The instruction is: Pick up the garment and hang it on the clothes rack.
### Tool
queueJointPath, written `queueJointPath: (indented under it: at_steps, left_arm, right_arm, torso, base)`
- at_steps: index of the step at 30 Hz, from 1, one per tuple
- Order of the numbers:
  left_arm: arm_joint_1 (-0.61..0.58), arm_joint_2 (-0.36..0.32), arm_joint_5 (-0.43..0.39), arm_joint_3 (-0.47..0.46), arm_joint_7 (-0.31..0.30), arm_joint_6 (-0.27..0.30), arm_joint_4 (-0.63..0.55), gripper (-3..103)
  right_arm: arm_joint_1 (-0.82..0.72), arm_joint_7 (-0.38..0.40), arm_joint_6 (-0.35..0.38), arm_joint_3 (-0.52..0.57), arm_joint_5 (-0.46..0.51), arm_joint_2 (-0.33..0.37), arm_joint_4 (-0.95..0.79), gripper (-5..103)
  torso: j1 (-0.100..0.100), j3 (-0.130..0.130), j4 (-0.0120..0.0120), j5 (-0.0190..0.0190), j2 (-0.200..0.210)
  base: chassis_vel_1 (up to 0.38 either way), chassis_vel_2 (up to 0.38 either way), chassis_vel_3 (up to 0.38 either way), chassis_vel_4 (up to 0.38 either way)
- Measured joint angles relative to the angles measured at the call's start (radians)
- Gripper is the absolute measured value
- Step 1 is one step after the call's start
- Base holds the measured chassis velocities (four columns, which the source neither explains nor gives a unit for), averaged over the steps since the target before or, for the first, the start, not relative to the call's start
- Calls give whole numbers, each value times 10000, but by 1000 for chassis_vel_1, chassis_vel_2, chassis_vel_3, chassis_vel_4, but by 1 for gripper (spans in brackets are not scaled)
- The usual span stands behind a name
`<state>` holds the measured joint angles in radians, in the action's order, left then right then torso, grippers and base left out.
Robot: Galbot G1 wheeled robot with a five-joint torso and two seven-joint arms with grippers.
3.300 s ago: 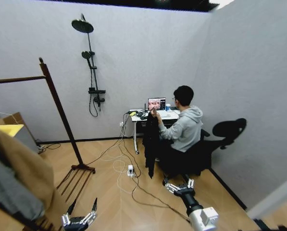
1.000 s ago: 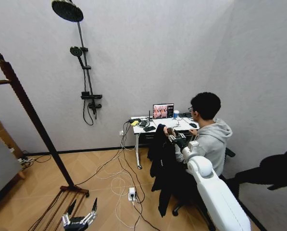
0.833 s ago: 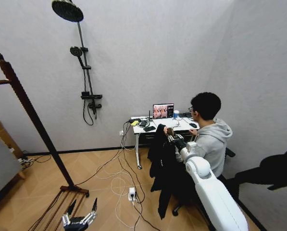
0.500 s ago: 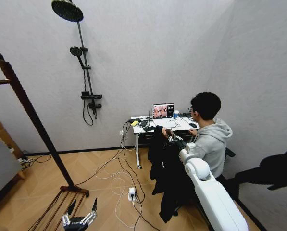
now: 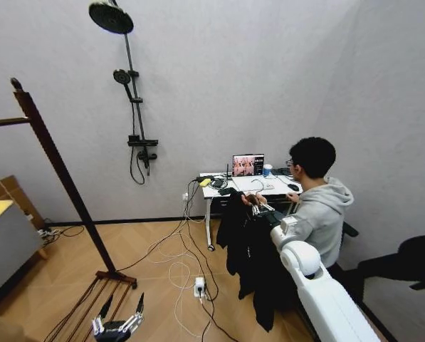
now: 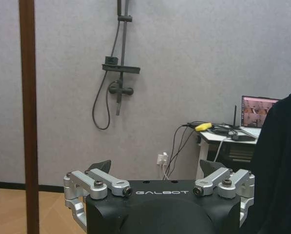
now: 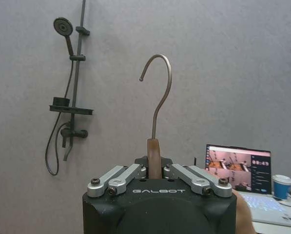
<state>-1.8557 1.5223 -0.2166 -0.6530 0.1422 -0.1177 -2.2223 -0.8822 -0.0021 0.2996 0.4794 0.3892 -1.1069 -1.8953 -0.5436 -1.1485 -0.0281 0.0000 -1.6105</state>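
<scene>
Pickup step basically done: right gripper (image 5: 257,204) pinching hanger neck, hook (image 7: 157,92) upright above it. Garment (image 5: 249,246) dangling by desk (image 5: 248,187), well apart from rack (image 5: 59,174). Left gripper (image 5: 117,326) spread, parked low. Next up, my guess: carry across, hook over rail.

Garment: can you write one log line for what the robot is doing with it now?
right gripper: shut on hanger neck | garment: hanging from it beside desk | left gripper: open, low | clothes rack: this garment not on it yet
</scene>
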Motion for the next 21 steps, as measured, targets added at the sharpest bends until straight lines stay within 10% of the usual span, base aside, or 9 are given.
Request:
queueJointPath:
  at_steps: [21]
  left_arm:
    - [0,0,0,-1,0,0,0,100]
  right_arm:
    - [-587,29,99,13,408,68,-1100,10]
  torso:
    - [0,0,-1,-1,0]
  base:
    - [112,113,113,112]
